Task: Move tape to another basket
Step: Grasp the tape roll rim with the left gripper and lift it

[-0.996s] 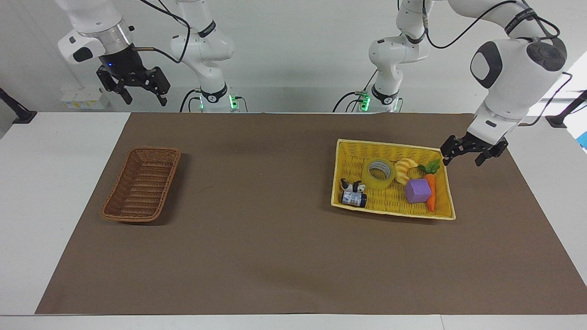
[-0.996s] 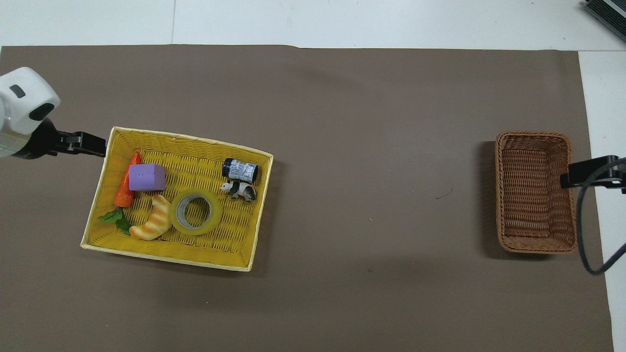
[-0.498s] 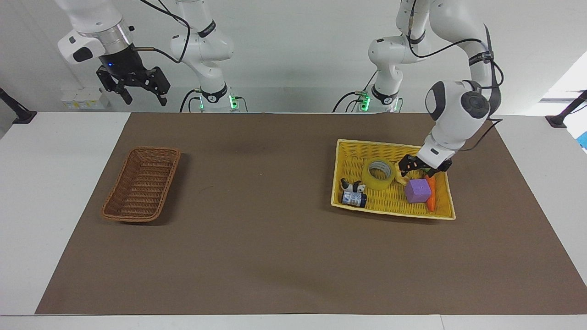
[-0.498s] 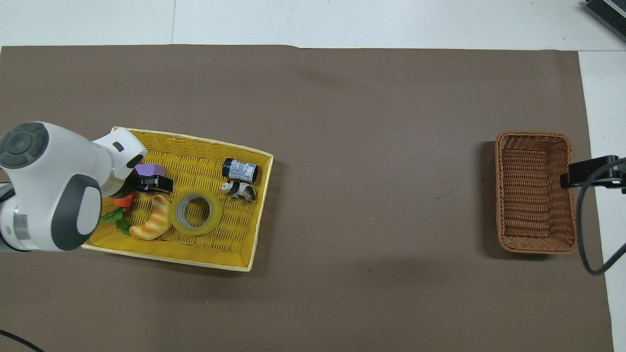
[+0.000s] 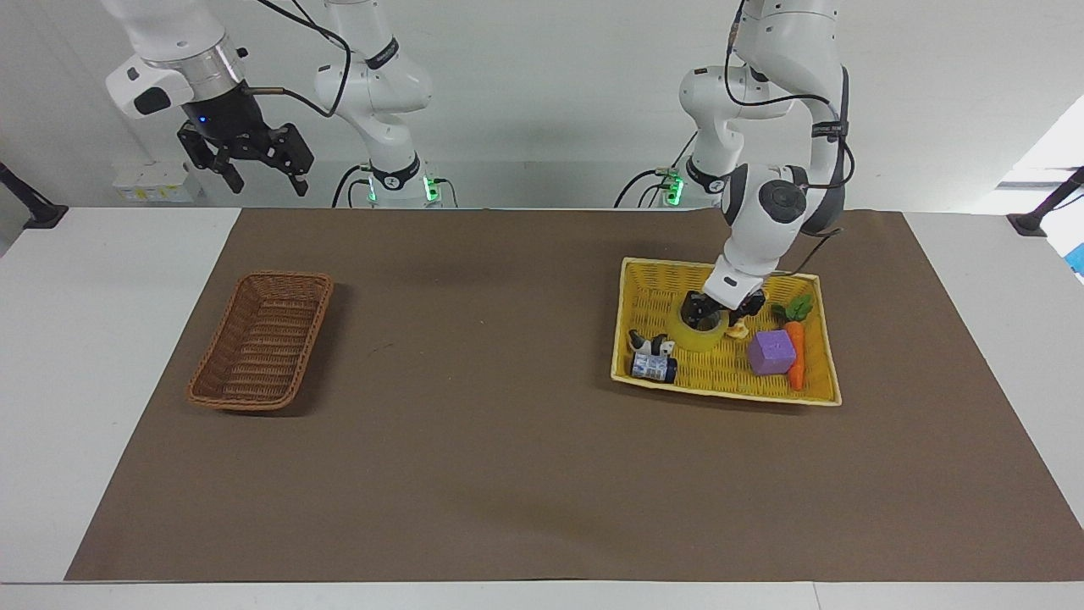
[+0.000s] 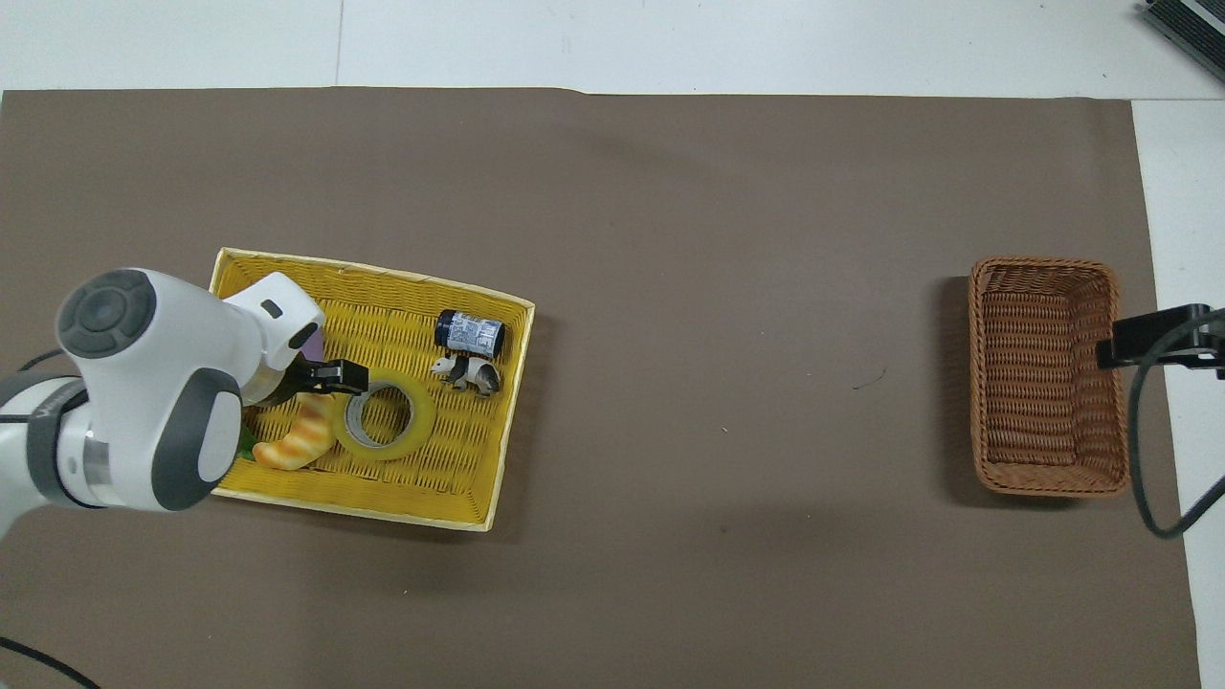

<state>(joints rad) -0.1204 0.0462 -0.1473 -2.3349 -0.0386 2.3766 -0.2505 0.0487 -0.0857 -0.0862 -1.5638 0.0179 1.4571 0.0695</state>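
Note:
The tape (image 5: pixel 701 340) (image 6: pixel 388 448), a yellowish ring, lies flat in the yellow basket (image 5: pixel 728 394) (image 6: pixel 383 273) toward the left arm's end of the table. My left gripper (image 5: pixel 716 315) (image 6: pixel 349 378) is down at the tape's rim, on the side that faces a croissant toy. Whether it grips the tape does not show. The dark brown wicker basket (image 5: pixel 246 398) (image 6: pixel 1043 383) stands with nothing in it toward the right arm's end. My right gripper (image 5: pixel 264 174) (image 6: pixel 1148 340) hangs open, high up at that end, holding nothing, and waits.
In the yellow basket with the tape lie a croissant toy (image 6: pixel 297 435), a purple cube (image 5: pixel 771 352), a carrot (image 5: pixel 794 347), a panda figure (image 5: pixel 650 343) (image 6: pixel 466 371) and a dark can (image 5: pixel 654 368) (image 6: pixel 469 332). A brown mat (image 5: pixel 508 440) covers the table between the baskets.
My left arm has swung in from outside the yellow basket's end, across the carrot and cube, and come down at the tape. The right arm has not moved.

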